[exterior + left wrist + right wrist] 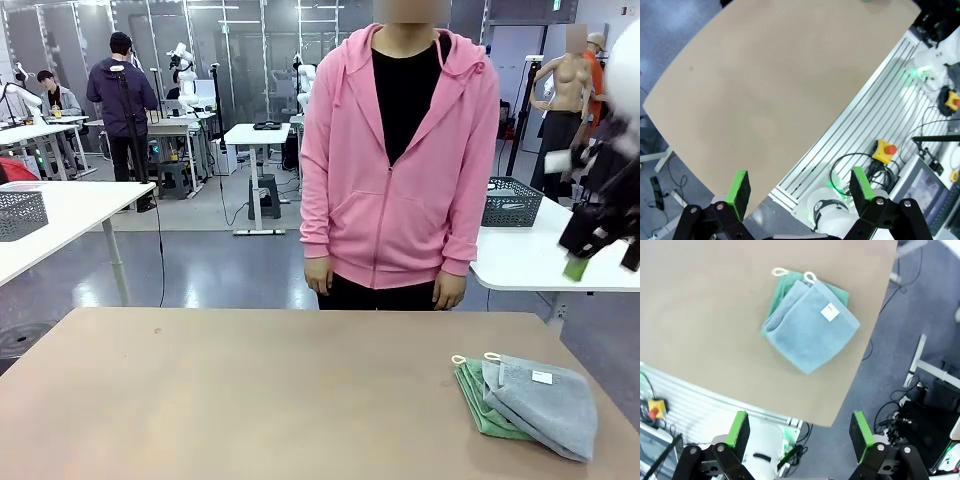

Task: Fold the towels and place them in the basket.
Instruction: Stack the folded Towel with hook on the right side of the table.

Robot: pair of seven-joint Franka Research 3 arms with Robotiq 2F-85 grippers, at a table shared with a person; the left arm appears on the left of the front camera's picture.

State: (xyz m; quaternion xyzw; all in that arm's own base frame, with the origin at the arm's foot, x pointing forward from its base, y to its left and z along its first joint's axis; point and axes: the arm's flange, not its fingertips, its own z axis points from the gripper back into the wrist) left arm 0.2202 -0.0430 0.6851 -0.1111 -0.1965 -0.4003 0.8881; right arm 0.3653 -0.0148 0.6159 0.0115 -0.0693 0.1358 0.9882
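The two folded towels lie stacked near the right front corner of the bench (250,390), the blue-grey towel (812,327) on top of the mint green towel (785,287), whose edge peeks out along one side. In the right wrist view the stack sits well above and between the right gripper's (800,432) fingers (738,427), apart from them, with both corner loops pointing away from the fingers and toward the person (400,160); these fingers stand wide with nothing between them. The left gripper's (801,187) fingers are also wide and empty, hanging over the bench's near edge, well apart from the towels.
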